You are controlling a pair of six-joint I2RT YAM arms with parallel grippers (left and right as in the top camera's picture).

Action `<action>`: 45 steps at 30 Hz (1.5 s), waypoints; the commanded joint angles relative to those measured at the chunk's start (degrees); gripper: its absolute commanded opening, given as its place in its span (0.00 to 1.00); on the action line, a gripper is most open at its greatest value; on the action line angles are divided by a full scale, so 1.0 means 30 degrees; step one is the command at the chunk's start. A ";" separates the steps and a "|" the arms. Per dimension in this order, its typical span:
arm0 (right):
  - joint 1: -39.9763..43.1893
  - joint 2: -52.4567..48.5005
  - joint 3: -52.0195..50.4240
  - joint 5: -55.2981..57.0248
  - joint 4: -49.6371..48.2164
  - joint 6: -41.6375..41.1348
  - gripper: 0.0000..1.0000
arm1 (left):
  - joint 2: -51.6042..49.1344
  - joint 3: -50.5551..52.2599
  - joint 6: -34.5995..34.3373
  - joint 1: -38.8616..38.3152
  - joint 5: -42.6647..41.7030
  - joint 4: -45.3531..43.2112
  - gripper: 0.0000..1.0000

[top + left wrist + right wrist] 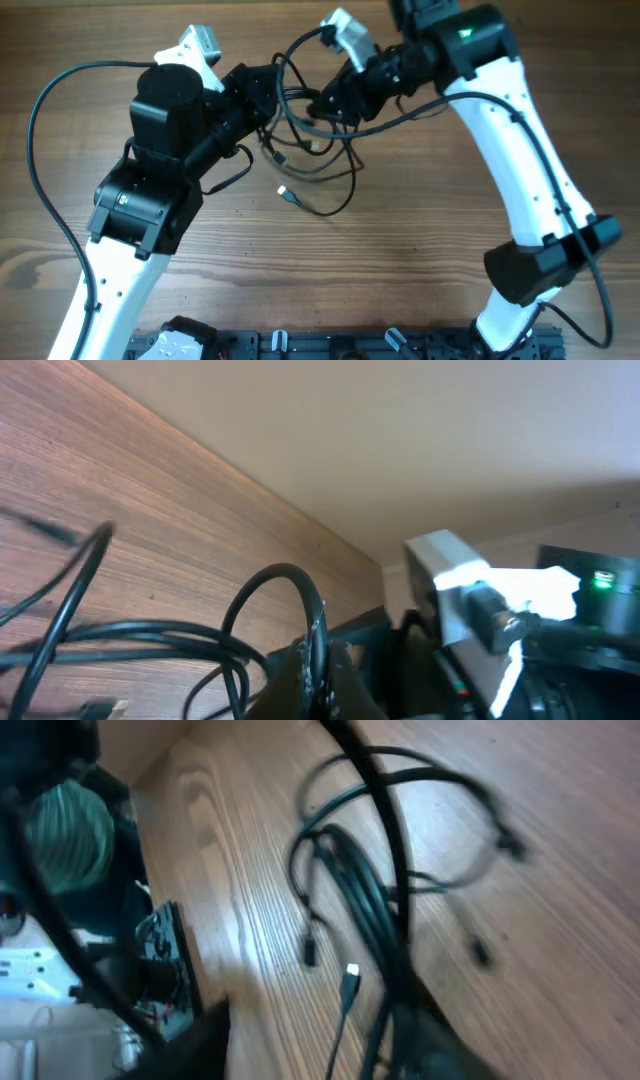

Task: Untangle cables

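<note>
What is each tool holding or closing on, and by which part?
Only the left tool seems to pinch the cables, on a raised loop, while the right tool is still closing on the bundled strands.

I am working in what reads as a robotics lab, at a test station rather than in a home or a shop. Two white-and-black robot arms, the left arm (105, 290) and the right arm (525, 160), stand at a black mounting rail (330, 345) that runs along the near edge of a wood-grain bench (440, 250). Each wrist carries a small pale camera module (200, 45). A green status light (465, 35) glows on the right arm, and a thick black supply cable (40, 185) loops loose beside the left one. Thin black cables (315, 160) lie tangled on the wood. Past the bench's far edge stands a plain beige wall (450, 440).
</note>
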State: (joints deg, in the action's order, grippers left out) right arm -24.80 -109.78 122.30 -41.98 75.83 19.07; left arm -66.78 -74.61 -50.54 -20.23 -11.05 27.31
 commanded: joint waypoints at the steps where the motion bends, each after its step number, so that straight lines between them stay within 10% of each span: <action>1: -0.0233 -0.1384 0.0197 0.0095 -0.0117 0.1086 0.31 | 0.0080 -0.0262 -0.0313 0.0095 -0.0306 -0.0153 0.04; 3: -0.0226 -0.2011 0.0197 0.0503 -0.0277 0.0670 0.06 | 0.0080 -0.0262 -0.0306 0.0095 -0.0299 -0.0087 0.04; 12: 0.1610 -0.0452 0.0197 0.4488 -0.3089 -0.6499 0.05 | 0.0080 -0.0240 -0.0313 0.0073 0.1209 0.2273 0.04; 16: 0.1013 -0.0459 0.0197 0.1392 -0.0619 0.1348 0.78 | 0.0080 -0.0240 -0.0313 0.0073 0.0619 0.2266 0.04; 20: 0.0976 -0.0503 -0.0015 0.0313 0.0605 0.4189 0.82 | 0.0080 -0.0240 -0.0313 0.0073 0.0503 0.2259 0.04; 26: 0.0918 -0.0517 -0.3461 0.0291 -0.2076 0.4583 0.63 | 0.0080 -0.0240 -0.0306 0.0073 0.0488 0.2273 0.04; 32: 0.0911 -0.0510 -0.3643 0.0342 -0.3104 0.0831 0.05 | -0.0022 -0.0240 -0.0219 0.0073 0.1064 0.2324 0.04; 41: 0.1275 0.5253 -0.3592 1.4112 -0.6426 -1.1278 0.04 | -0.1246 -0.0240 -0.0233 0.0095 1.1205 0.7803 0.04; 45: 0.2914 0.7359 -0.3592 1.5482 -0.8160 -1.2087 0.04 | -0.2317 -0.0240 -0.0233 0.1275 1.2517 0.9799 0.04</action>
State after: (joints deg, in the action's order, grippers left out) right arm -19.49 -90.52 110.85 -3.84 53.04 -11.75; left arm -71.66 -74.87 -50.96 -19.46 19.51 54.37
